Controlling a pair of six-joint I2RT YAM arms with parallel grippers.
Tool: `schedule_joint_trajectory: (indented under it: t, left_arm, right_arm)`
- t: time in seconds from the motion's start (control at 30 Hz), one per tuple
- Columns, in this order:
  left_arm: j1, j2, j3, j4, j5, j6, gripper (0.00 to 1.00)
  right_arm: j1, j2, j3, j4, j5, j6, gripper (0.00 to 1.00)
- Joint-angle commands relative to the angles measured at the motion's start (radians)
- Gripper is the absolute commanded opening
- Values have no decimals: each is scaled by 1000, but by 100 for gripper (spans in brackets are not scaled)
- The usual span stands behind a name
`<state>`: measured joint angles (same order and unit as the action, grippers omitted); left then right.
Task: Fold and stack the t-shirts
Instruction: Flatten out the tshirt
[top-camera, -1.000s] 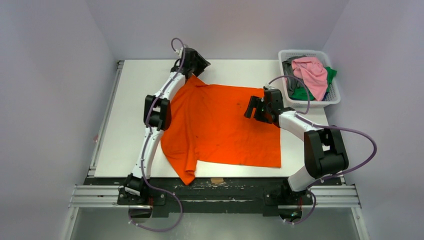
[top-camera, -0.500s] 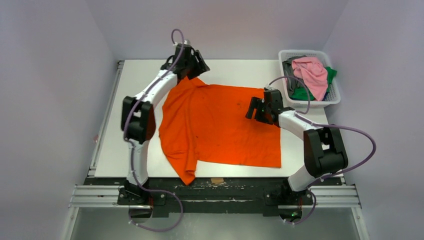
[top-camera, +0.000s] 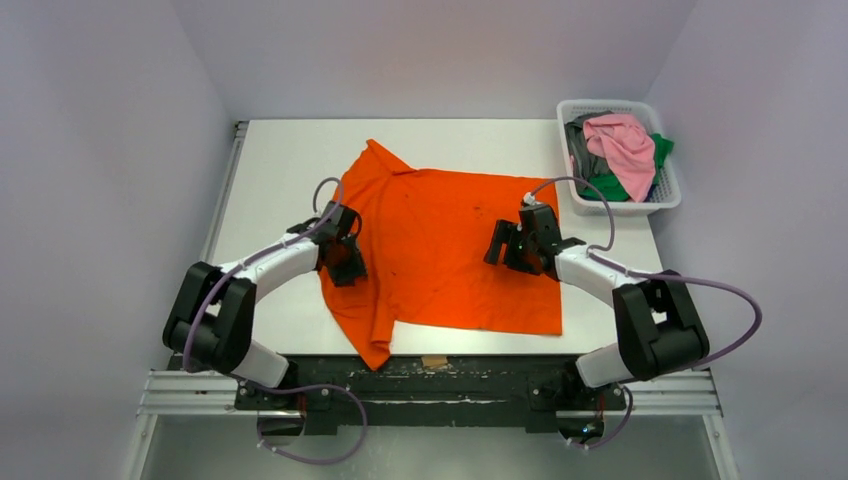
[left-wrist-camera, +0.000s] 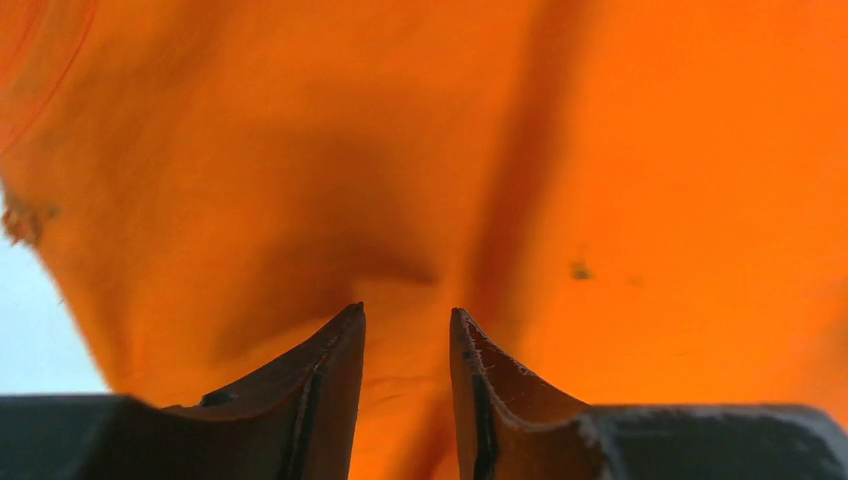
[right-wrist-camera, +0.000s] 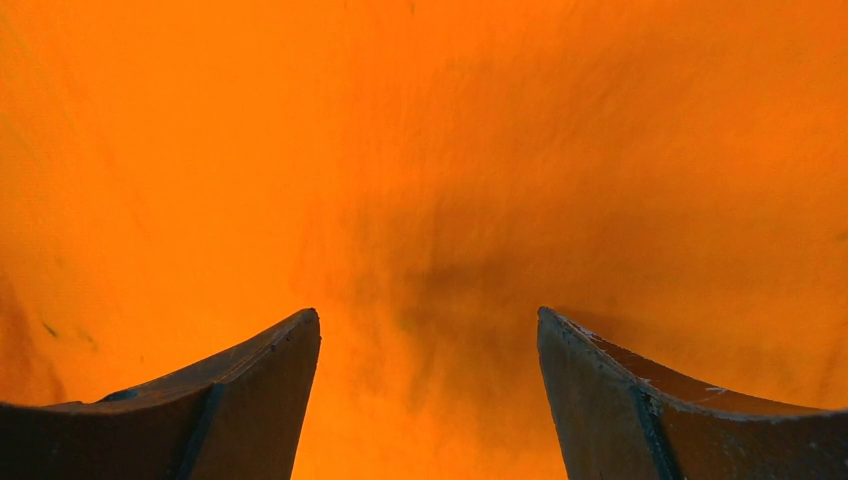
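Observation:
A large orange t-shirt (top-camera: 450, 250) with small dark specks lies spread flat on the white table (top-camera: 270, 170). My left gripper (top-camera: 350, 268) is low over the shirt's left edge; in the left wrist view (left-wrist-camera: 405, 312) its jaws stand a narrow gap apart, with a crease of orange cloth running between them. My right gripper (top-camera: 497, 243) hovers over the shirt's right part; the right wrist view (right-wrist-camera: 428, 312) shows it wide open, with only smooth cloth under it. A pink t-shirt (top-camera: 622, 140), a green one (top-camera: 606, 187) and a grey one (top-camera: 580, 152) lie piled in the basket.
The white slotted basket (top-camera: 668, 198) stands at the table's far right corner. A metal rail (top-camera: 430, 392) carrying both arm bases runs along the near edge. Grey walls close in the left, right and back.
My left arm swung back from the shirt's far collar corner to its left edge, and its jaws narrowed. The right gripper shifted slightly nearer over the cloth, still open.

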<state>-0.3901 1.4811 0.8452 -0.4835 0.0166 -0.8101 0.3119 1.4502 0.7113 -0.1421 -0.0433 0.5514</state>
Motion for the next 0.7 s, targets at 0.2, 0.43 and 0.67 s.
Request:
schedule_joint_trajectory:
  t: [0.2, 0.43, 0.67]
  left_arm:
    - [4, 109, 27, -138, -116, -35, 32]
    - [27, 209, 156, -234, -78, 28, 31]
    - [51, 304, 325, -357, -51, 128, 31]
  right_arm:
    - [16, -45, -90, -18, 42, 91, 78]
    - [9, -56, -99, -39, 81, 103, 79]
    - [-6, -88, -103, -48, 103, 88, 80]
